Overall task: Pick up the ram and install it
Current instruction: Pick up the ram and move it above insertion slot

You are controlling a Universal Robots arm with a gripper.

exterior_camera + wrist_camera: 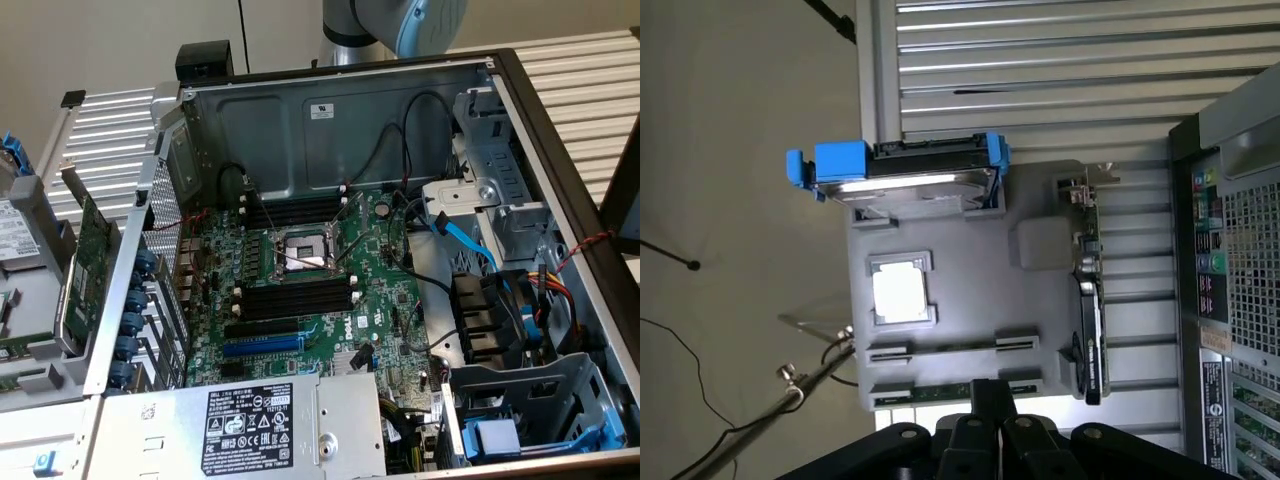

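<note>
end effector (992,398): pressed together, pinching nothing; clear of the grey tray (960,300), nearest the ram | ram (935,392): thin green stick lying in a tray slot; expansion card (1090,330) just beside | open computer case (330,120): on slatted table (570,70); black memory slots (297,298) flank the socket

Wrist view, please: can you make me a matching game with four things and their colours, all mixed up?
Things:
1. ram, lying in the tray slot nearest the gripper
2. drive carrier
3. tray
4. gripper

Colours:
A. grey
B. black
C. green
D. blue

Right pairs: 1-C, 2-D, 3-A, 4-B.
</note>
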